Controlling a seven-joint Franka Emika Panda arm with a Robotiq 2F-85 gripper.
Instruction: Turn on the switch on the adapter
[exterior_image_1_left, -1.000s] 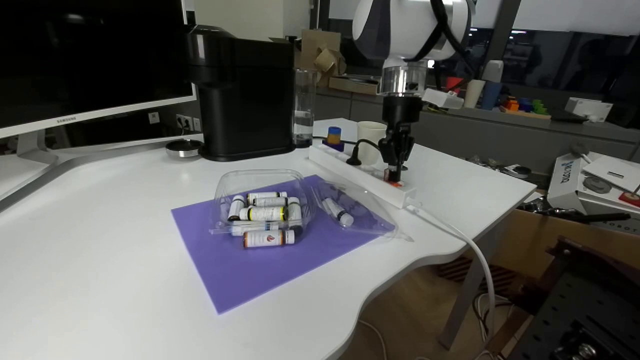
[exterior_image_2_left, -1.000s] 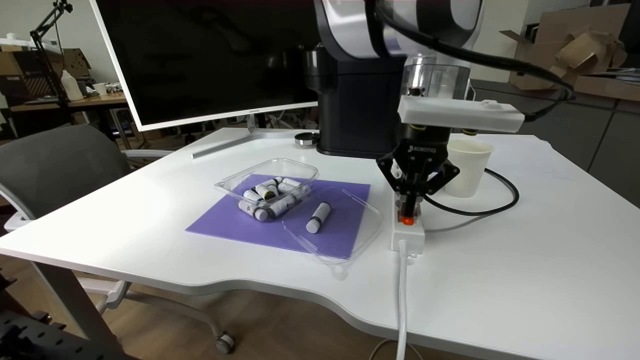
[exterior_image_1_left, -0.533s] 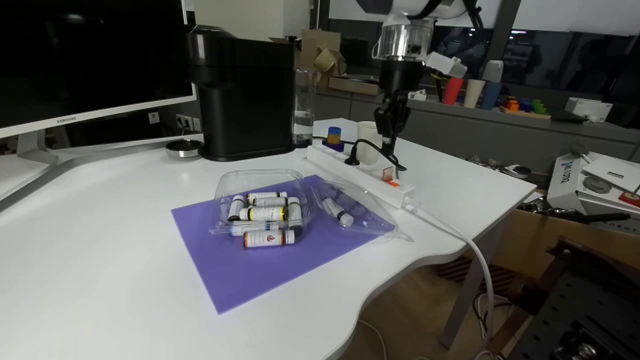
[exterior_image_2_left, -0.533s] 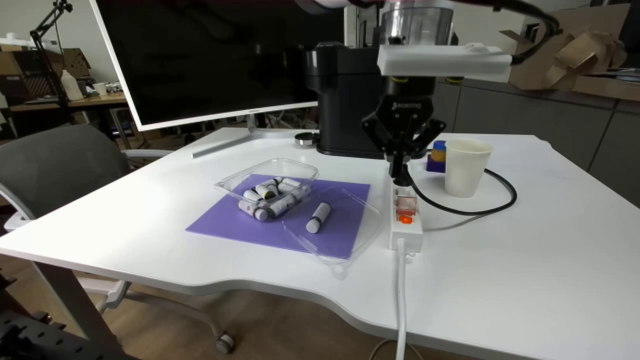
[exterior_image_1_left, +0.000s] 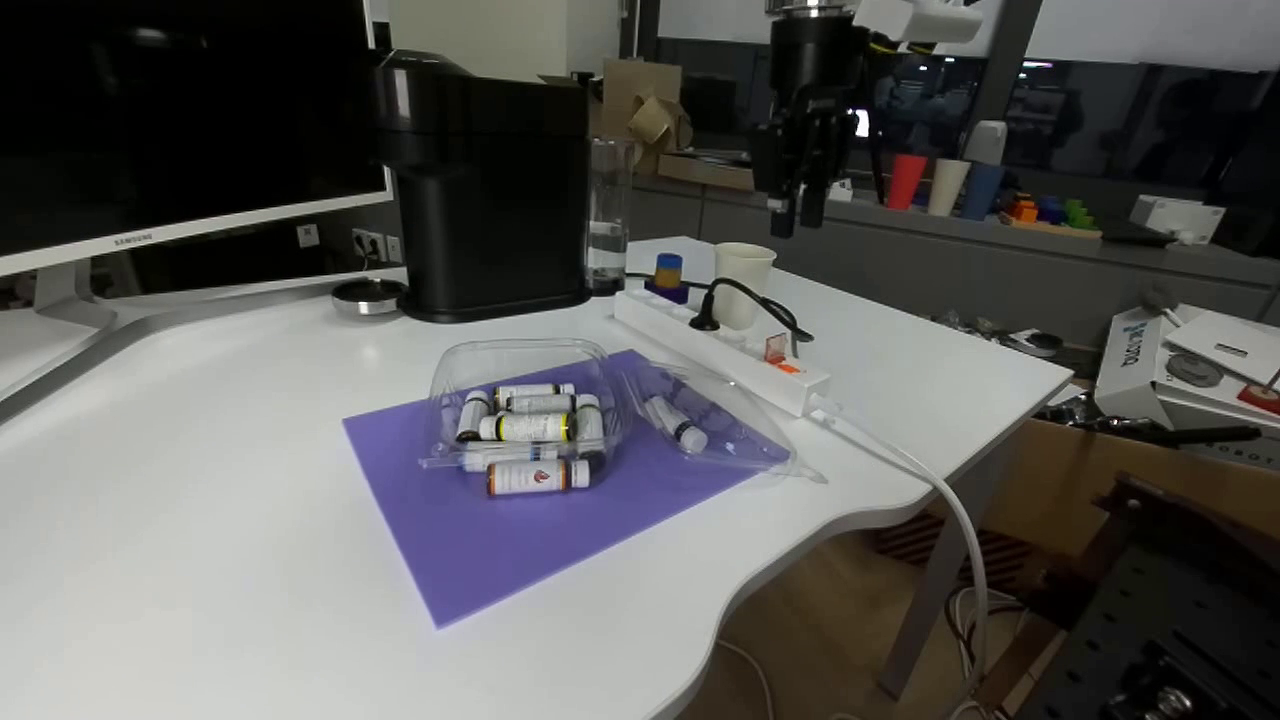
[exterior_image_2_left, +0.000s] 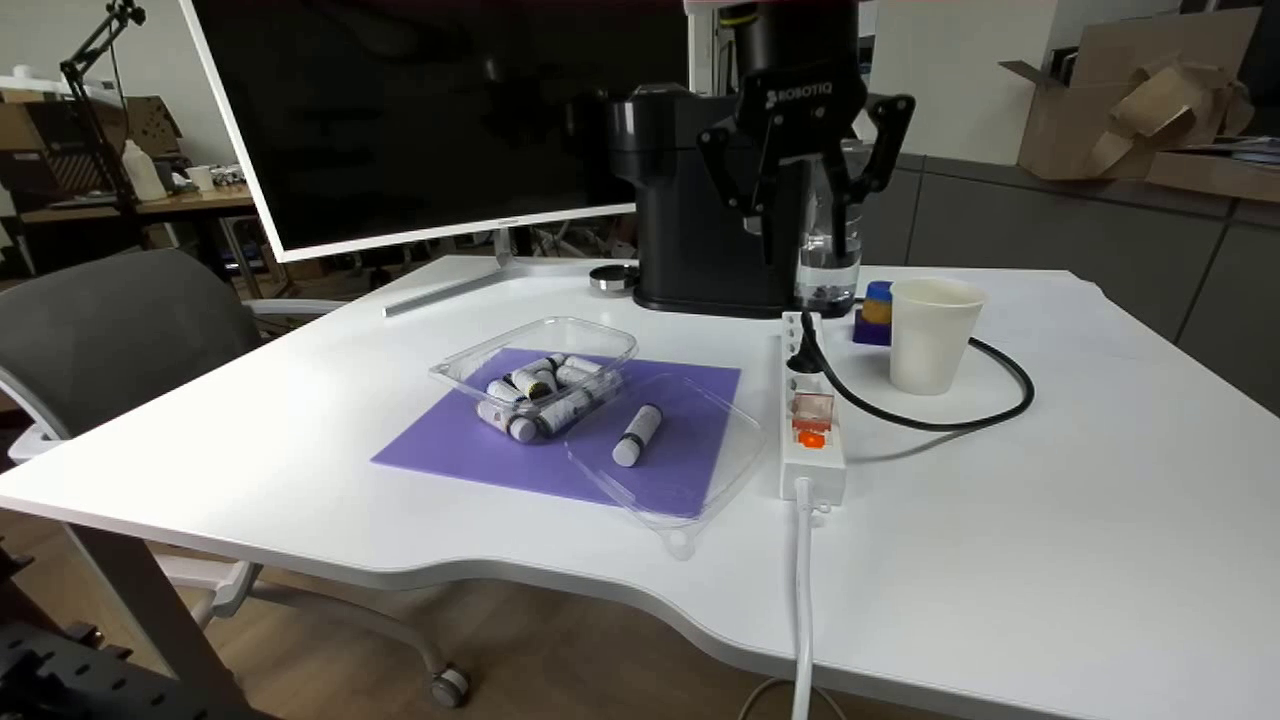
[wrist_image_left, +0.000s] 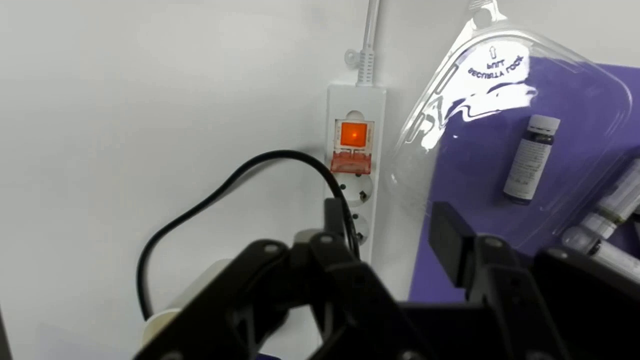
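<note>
Above the adapter (exterior_image_1_left: 712, 357), our gripper (exterior_image_2_left: 803, 240) hung with its fingers well apart, holding only air. We saw the switch (wrist_image_left: 354, 134) set in the adapter's top near the cord (wrist_image_left: 370, 30), bright orange, its red cover (wrist_image_left: 351, 162) raised beside it. Close to the adapter, we spotted a cup (exterior_image_2_left: 935, 340); on the adapter's opposite side lay a mat (exterior_image_1_left: 500, 560) bearing a tray (exterior_image_1_left: 525, 362) of bottles (exterior_image_1_left: 528, 428).

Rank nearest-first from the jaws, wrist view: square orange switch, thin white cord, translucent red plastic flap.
1. Red flap: near centre, on long white power strip.
2. Orange switch: just up-picture of the flap.
3. White cord: from strip's end to top edge.
</note>
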